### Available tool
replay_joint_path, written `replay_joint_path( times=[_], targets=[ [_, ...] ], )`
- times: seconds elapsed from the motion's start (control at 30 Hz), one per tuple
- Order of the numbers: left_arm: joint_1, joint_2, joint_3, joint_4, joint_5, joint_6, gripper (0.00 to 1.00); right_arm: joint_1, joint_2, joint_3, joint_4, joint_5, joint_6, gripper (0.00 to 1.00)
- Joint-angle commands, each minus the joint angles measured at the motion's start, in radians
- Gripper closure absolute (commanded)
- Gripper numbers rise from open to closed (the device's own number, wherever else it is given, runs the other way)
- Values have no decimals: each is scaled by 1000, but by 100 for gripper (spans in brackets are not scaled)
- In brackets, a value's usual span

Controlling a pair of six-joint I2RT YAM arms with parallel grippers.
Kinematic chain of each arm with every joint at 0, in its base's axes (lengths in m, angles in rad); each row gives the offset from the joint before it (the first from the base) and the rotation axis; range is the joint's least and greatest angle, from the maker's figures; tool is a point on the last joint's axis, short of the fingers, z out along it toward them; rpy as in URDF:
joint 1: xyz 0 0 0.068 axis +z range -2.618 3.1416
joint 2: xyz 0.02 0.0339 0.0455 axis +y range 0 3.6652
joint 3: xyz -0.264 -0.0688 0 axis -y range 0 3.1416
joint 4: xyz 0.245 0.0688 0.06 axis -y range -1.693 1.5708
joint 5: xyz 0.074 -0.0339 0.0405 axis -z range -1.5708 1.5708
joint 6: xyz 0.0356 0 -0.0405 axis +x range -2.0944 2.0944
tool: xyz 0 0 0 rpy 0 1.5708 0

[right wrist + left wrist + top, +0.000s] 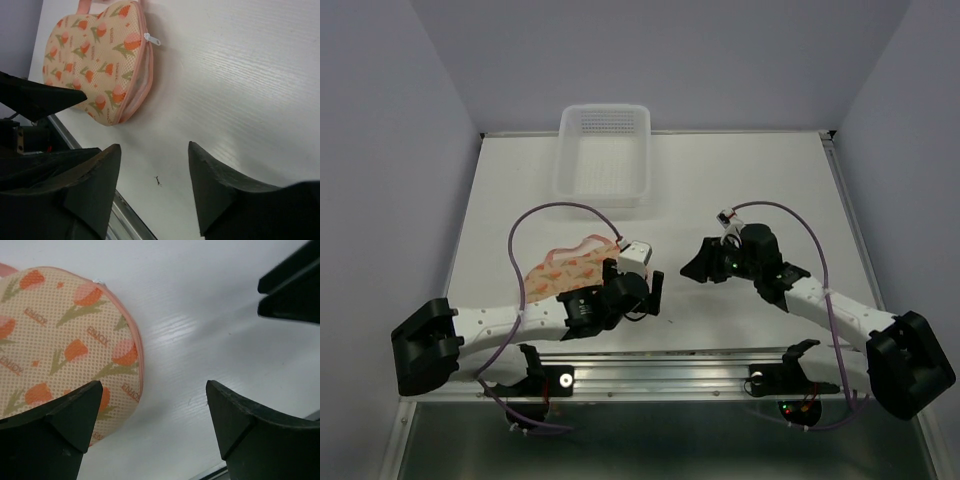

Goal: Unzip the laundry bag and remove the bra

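The laundry bag (563,272), cream with orange tulip prints and pink zipper trim, lies flat on the white table, partly under my left wrist. It shows at the upper left in the left wrist view (60,335) and in the right wrist view (97,65), where its white zipper pull (152,39) sits on the right edge. My left gripper (656,290) is open and empty just right of the bag, above bare table (155,390). My right gripper (694,266) is open and empty, facing the left one across a small gap (155,150). The bra is not in view.
A white perforated plastic basket (603,160) stands at the back of the table, behind the bag. A metal rail (670,370) runs along the near table edge. Purple cables loop over both arms. Grey walls close in the left, right and back.
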Motion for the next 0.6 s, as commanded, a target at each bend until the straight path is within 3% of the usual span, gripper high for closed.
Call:
replay_joint_path(
  times=[0.0,0.07,0.13,0.27,0.57],
  targets=[
    [0,138,222,-214,-182,-92,1,0,-14,-14,91,21,19,34],
    [9,268,372,-392,-269,-172,1,0,-28,-26,90,40,22,23],
    [29,348,454,-499,-316,-236,1,0,-51,-37,76,77,23,20],
    [58,469,532,-559,-298,-260,1,0,-147,-58,0,195,16,4],
    [106,543,536,-577,-284,-286,9,0,-365,-107,-154,483,75,0]
  ],
)
